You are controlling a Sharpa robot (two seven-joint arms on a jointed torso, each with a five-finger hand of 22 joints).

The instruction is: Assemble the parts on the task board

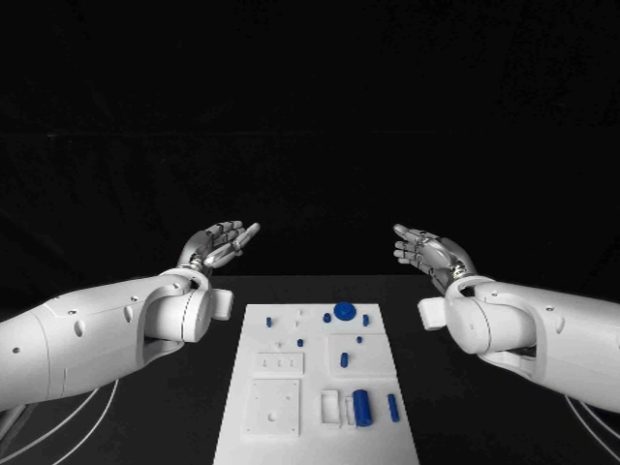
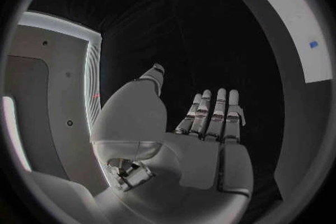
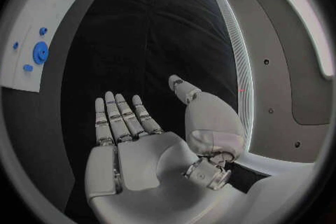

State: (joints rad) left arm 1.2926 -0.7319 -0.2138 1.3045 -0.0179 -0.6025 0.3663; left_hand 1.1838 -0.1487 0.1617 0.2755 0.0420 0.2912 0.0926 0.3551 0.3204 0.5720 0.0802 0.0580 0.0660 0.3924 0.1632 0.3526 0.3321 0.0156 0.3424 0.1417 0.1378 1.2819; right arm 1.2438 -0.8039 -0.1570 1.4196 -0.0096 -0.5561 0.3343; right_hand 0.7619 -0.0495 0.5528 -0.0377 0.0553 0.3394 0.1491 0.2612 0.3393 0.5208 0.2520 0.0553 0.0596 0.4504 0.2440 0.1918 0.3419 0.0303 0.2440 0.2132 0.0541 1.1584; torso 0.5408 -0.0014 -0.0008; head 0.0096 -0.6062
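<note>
The task board (image 1: pixel 320 383) lay in the middle of the table (image 1: pixel 492 407), running from its near edge toward the far side. The parts (image 1: pixel 344 311) sat on it, most toward the right half. The left hand (image 1: pixel 221 242) and right hand (image 1: pixel 429 250) were raised beyond the board's far end, left and right of it, well apart.

Task board (image 1: pixel 246 426) near end cut off by the head view's bottom edge. Small blue parts (image 1: pixel 300 342) near its far end too small to tell shape. Both wrist views cut the board at the circle's rim.

Left robot hand (image 1: pixel 217 241), right robot hand (image 1: pixel 429 251): empty, fingers extended.
</note>
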